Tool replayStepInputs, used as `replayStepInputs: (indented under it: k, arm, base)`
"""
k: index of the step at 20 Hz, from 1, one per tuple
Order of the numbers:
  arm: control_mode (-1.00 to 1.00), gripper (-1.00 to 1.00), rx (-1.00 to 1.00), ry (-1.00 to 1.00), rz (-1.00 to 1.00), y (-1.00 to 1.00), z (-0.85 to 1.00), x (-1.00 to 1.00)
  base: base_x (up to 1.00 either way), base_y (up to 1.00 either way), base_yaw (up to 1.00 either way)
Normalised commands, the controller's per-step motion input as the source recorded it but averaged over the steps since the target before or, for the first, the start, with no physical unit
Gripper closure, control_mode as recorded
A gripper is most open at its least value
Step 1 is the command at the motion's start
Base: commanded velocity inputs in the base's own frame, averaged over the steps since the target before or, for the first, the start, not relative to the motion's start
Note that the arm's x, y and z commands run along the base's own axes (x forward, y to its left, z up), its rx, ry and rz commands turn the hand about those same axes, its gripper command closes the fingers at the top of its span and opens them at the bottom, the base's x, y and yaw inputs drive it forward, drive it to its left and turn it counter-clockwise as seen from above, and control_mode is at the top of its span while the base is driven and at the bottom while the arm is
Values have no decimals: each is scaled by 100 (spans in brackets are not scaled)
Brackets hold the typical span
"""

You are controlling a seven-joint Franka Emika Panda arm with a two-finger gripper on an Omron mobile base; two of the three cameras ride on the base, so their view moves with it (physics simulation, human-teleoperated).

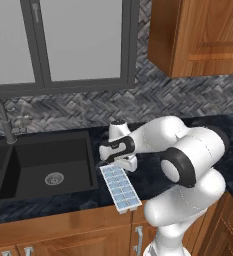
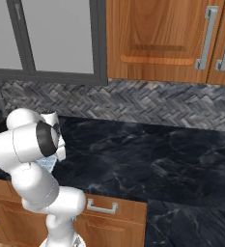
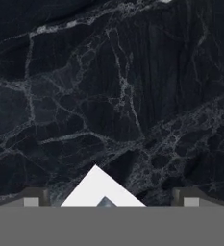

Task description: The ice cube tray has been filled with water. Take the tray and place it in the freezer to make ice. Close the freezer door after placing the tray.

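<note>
We start with the dark veined marble counter (image 1: 223, 135), which runs under the wooden wall cabinets (image 1: 203, 35) and carries a black recessed sink (image 1: 43, 167) toward its left end. The white jointed arm (image 1: 188, 160) bends forward over the front edge of the counter, its forearm lying nearly level and reaching left toward the sink. Just right of the sink, at the counter's front edge, lies the small white rectangular plastic ice cube tray (image 1: 120, 187), set slantwise with its near end reaching the edge; its two rows of square cells hold the pale blue water (image 1: 117, 181). The hand (image 1: 119, 162) points down over the tray's far end, and in the hand view a white corner of the tray (image 3: 96, 190) shows between its two finger tips, which stand as wide apart as they go and hold nothing. We judge the tray light and stiff, though smooth plastic may slip and the open water will spill if tipped. We would take it across its narrow width by the long side walls, near the middle, and keep it level.
</note>
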Motion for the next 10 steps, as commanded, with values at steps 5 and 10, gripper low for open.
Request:
replayStepInputs:
  k: [5, 10]
  arm:
    - [-100, -100, 0, 0, -11, -1, 12, 18]
    - [-100, -100, 0, 0, -10, -28, 18, 55]
  base:
    - [0, 0, 0]
    - [0, 0, 0]
